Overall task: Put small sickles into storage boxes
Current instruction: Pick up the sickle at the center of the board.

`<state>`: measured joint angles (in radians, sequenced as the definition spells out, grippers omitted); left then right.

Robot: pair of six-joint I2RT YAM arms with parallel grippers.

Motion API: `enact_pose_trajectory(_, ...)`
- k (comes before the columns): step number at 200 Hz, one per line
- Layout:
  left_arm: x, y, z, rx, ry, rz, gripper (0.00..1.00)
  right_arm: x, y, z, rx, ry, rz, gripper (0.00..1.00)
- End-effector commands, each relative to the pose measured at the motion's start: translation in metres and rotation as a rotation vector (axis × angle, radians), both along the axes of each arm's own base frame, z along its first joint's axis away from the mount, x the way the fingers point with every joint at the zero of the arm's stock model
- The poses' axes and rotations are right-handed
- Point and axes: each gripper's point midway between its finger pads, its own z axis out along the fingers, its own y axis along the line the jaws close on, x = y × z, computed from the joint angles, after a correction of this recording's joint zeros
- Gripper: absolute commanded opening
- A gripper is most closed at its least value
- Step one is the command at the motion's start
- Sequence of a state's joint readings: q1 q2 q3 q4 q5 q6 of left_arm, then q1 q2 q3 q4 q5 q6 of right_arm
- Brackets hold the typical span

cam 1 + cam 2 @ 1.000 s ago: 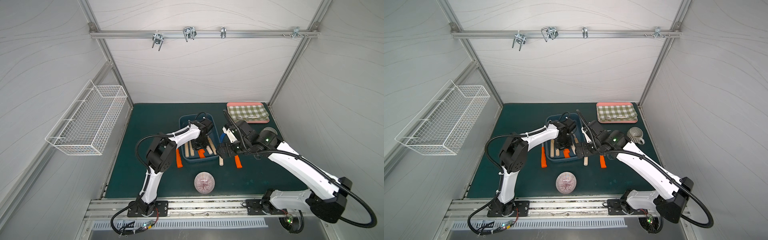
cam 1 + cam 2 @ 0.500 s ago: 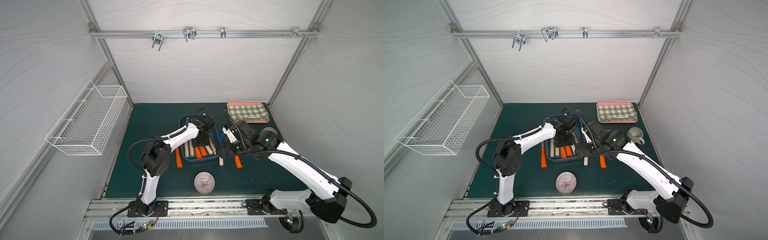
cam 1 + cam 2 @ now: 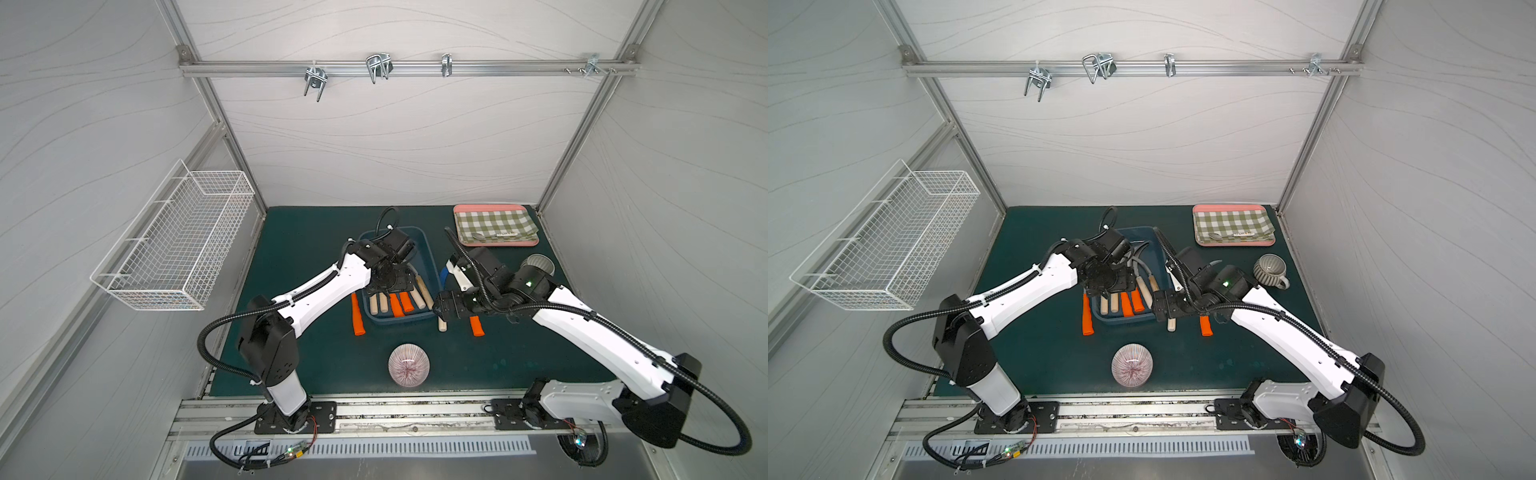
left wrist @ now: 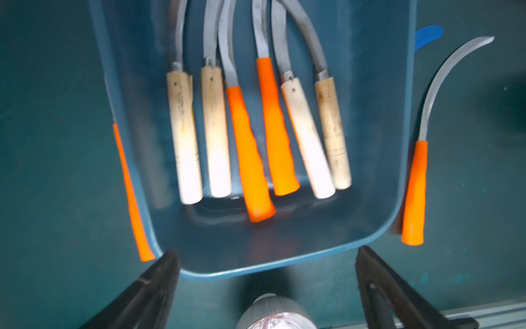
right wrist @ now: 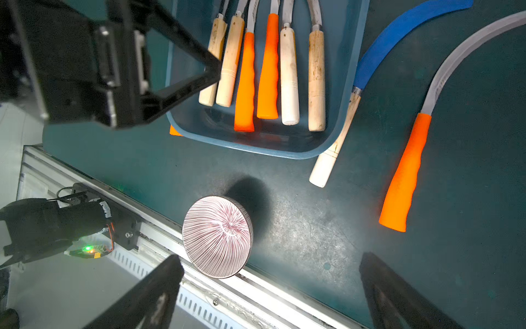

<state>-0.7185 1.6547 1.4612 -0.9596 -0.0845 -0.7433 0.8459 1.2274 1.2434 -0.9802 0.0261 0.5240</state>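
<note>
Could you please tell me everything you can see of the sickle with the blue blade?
The blue-bladed sickle has a curved blue blade, a small grey metal collar and a straight, pale wooden handle with dark stains. It lies flat on the green mat, outside the blue tub, its handle running along the tub's side wall, partly hidden under the rim at one corner. The blade arcs away from the tub. Nothing grips it; the orange-handled sickle beside it lies apart.
</note>
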Motion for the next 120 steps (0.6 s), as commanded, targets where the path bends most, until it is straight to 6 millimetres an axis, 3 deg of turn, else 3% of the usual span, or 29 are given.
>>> enact_pose_trajectory(1,-0.007,0.005,0.012,-0.016,-0.052,-0.027,0.93,0.003,-0.004,-0.005,-0.006,0.009,-0.042,0.99)
enact_pose_trajectory(30,-0.021,0.015,0.018,-0.038,-0.08,-0.045,0.99,0.003,-0.011,-0.019,-0.043,0.034,-0.076,0.99)
enact_pose_trajectory(120,-0.062,0.029,0.028,-0.124,-0.142,-0.13,0.99,0.007,-0.057,-0.066,-0.189,0.106,-0.208,0.99)
